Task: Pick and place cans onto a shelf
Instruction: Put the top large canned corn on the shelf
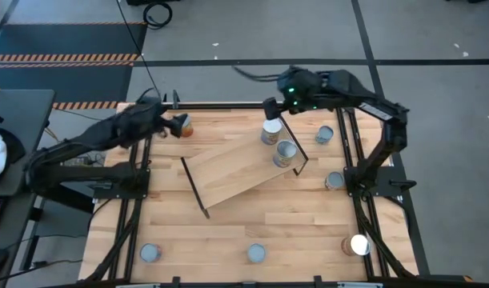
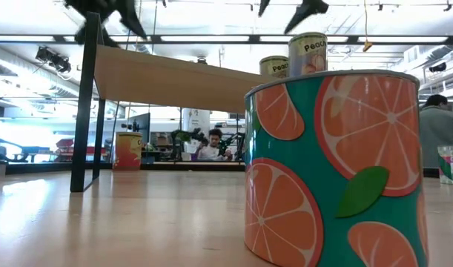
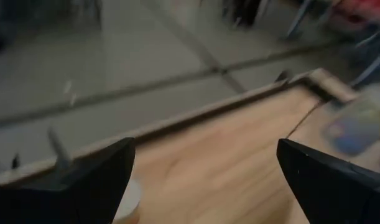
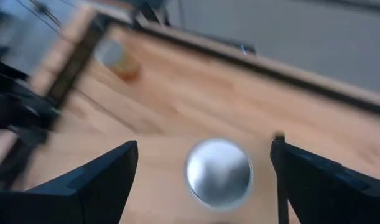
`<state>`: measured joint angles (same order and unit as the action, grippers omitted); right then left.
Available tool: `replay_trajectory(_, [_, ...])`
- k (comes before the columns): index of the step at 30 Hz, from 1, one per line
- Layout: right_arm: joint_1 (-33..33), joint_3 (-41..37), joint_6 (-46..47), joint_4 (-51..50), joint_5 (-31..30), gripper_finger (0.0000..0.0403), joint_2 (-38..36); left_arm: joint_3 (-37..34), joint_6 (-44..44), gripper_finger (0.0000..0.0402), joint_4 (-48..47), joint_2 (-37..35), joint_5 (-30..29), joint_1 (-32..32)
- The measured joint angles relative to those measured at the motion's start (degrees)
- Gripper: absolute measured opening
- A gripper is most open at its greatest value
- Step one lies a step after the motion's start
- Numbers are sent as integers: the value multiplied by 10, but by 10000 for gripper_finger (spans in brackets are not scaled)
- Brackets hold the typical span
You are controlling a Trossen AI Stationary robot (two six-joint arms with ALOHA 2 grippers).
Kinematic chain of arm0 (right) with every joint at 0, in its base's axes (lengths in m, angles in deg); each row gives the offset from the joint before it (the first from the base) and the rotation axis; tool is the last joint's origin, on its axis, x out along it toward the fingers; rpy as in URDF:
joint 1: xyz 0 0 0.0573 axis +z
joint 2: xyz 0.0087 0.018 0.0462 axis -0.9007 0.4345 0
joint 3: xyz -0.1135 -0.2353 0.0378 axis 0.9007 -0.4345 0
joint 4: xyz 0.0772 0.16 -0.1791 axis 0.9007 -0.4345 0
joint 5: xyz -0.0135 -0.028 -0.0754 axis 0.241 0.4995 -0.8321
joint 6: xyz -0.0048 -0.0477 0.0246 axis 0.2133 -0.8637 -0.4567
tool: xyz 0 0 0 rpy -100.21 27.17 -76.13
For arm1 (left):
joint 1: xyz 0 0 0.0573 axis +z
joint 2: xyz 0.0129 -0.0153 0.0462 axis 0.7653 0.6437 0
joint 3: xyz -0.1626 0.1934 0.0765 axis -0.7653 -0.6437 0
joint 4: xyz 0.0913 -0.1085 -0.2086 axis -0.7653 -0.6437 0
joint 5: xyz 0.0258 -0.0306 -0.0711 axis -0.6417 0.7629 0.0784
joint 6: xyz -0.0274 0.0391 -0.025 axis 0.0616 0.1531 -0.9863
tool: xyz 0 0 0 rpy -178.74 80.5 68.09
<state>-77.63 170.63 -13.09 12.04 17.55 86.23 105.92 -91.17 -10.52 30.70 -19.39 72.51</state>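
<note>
"Peac…" on a shelf can (image 2: pixel 308 53)

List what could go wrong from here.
1. The right tool hangs open just over a can on the shelf; pulling away carelessly might clip it and topple it.
2. That can and its neighbour stand near the shelf's right end, so a knock could send either off.
3. The left tool, open well above the far-edge can, could push it off the table if its approach is off.
</note>
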Motion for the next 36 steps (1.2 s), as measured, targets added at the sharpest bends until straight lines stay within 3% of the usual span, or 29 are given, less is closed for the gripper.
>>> replay_trajectory(4, [7,0,-51,58,-12,374,-33,6,-17,400,-14,77,81,96])
replay_trajectory(14, [56,0,-146,44,-10,374,-76,6,-86,400,-59,242,160,255])
replay_trajectory(20, [78,0,-205,25,-5,374,-80,6,-74,400,-19,293,175,260])
replay_trajectory(36, [78,0,-299,5,32,374,-92,6,-137,400,5,377,116,231])
